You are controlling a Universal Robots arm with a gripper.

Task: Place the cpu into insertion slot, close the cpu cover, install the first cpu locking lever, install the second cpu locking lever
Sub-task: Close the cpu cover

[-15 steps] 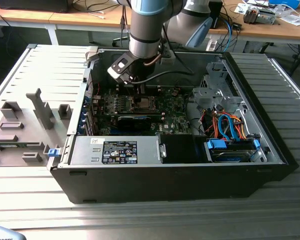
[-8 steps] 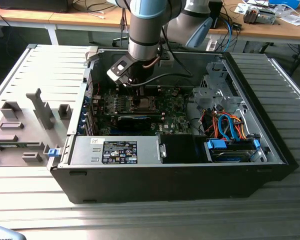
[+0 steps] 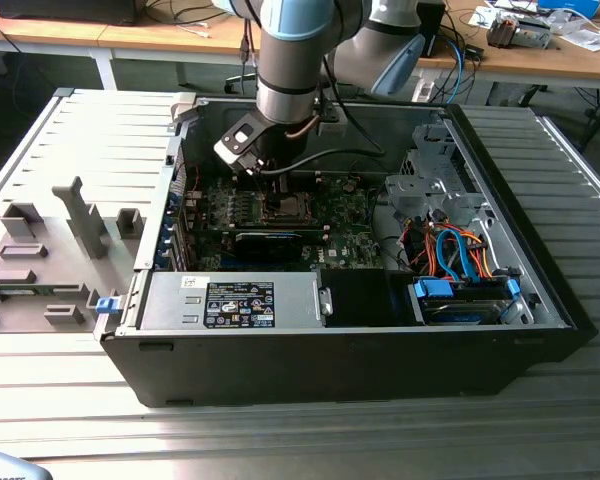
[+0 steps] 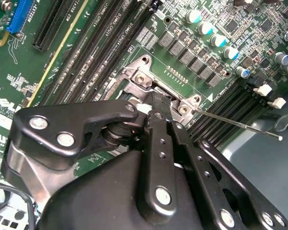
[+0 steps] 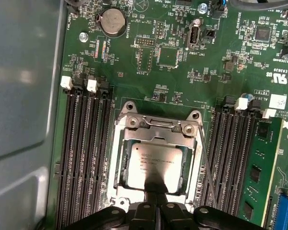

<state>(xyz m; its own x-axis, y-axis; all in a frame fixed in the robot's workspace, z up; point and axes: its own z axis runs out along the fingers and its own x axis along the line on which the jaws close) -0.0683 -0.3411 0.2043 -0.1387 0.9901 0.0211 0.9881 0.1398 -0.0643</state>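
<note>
First wrist view — the cpu [image 5: 153, 165] sits in the insertion slot [image 5: 116, 163], with the cpu cover [image 5: 156, 139] lowered around it. The jaws, pressed together, rest at the cpu's edge — a thin locking lever [image 5: 206, 165] runs alongside.

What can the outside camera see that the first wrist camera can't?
Exterior view: the whole black computer case, the robot arm and wooden desks behind. First wrist view: the cpu inside the cpu cover, a round battery, and the claw, shut, at the cpu's edge. Both: the green motherboard.
</note>
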